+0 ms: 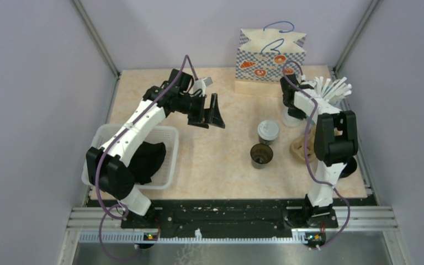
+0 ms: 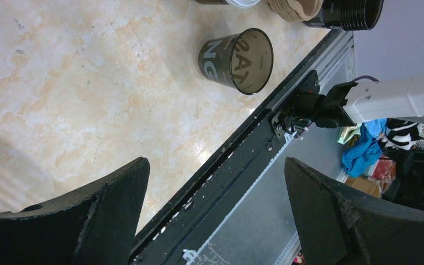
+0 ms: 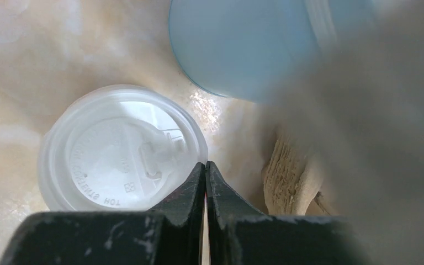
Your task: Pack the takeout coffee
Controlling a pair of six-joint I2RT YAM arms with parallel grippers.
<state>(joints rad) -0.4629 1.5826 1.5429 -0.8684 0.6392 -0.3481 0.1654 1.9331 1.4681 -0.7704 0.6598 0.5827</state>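
The tan marbled table is seen from above. At its 8 o'clock a white basket is set, and a dark bundle is laid inside it. At 12 to 1 o'clock, by the far edge, a checkered paper bag is stood upright with its blue handles raised.

The left gripper is held above the table at about 11 o'clock of the centre. Its jaws are spread wide and nothing is between them. The right gripper is lowered at about 2 o'clock of the centre, its fingers pressed together on nothing.

Beyond it a bunch of white sticks is seen, too small to be identified. A pale pulp tray is laid at 3 to 4 o'clock.

A lidless dark cup is stood near the centre. One takeout coffee cup, lidded and upright, is placed just beside it at 1 o'clock, well apart from the bag.

A white lid is laid on the table just ahead of the right gripper's tips. Whether it is touched cannot be told.
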